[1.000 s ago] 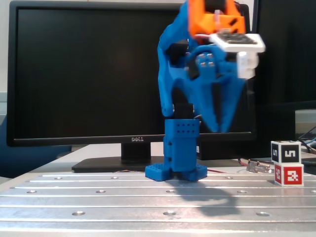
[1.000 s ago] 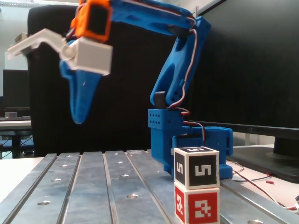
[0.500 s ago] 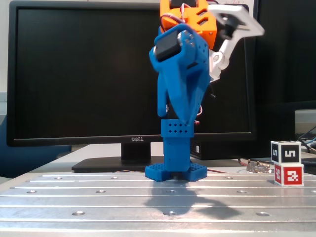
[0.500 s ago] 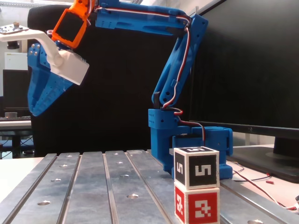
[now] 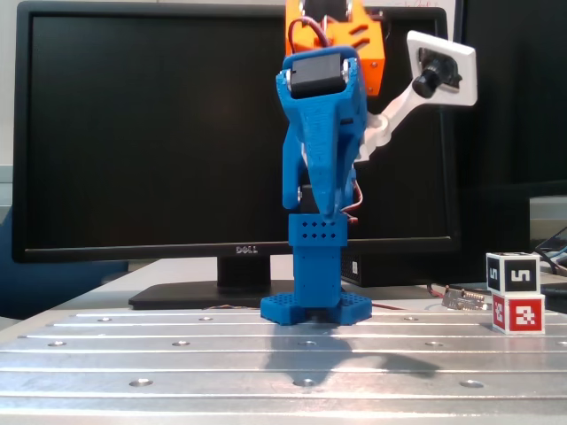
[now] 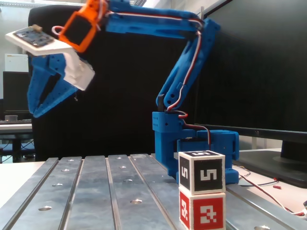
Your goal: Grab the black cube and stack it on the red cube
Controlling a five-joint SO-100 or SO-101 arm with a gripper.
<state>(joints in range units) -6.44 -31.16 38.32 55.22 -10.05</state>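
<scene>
Parts of the scene escape us: in a fixed view the red cube (image 6: 202,211) is cut off at the bottom edge, and in the other fixed view the gripper (image 5: 329,208) faces the camera nearly edge-on, so its fingers overlap into one blue wedge. From that side we cannot tell how the jaws stand. In the side-on fixed view the gripper (image 6: 34,113) shows two blue fingers that spread apart higher up and draw close toward the tips; they hold nothing, and we read them as shut, with nothing between them.

We see the blue arm (image 6: 187,72) rise from its base (image 5: 314,308), bend at the elbow high up, and reach out level, the orange wrist block (image 6: 82,28) tilting the fingers downward. A white camera bracket (image 5: 440,69) sticks out beside the wrist.

We find the black cube (image 6: 201,172) far below the jaws and well off to their side, resting squarely on top of the red cube, faces roughly aligned, both on the slotted metal table (image 6: 96,191). In the front-on fixed view the black cube (image 5: 513,272) on the red cube (image 5: 517,313) stands at the right, well apart from the jaws. A dark monitor (image 5: 151,133) fills the background behind the arm.
</scene>
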